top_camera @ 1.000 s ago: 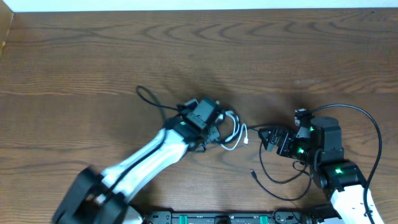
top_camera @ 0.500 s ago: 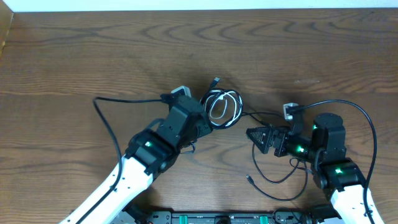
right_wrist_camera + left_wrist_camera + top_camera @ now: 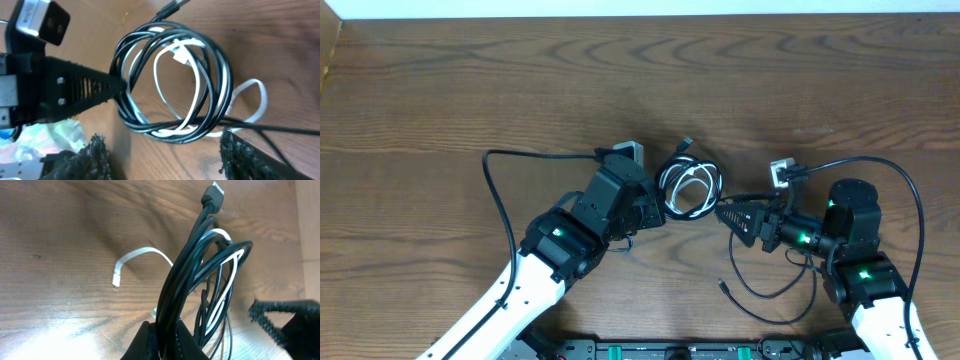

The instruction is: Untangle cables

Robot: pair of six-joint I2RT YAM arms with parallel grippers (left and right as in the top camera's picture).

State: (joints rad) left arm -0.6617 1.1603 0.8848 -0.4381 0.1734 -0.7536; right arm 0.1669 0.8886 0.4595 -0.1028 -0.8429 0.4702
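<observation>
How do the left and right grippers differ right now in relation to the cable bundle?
The left gripper is shut on the black strands of the cables; the right gripper is open, gripping nothing. In the overhead view the left gripper meets the bundle from the left, the right gripper from the right. Both point at the same bundle.

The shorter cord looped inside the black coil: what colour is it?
The cord is white, clearest in the right wrist view, among the black cables.

Black cables (image 3: 181, 280) and white cable (image 3: 116, 277) looped together, seemingly intertwined, black tail trailing right
</observation>
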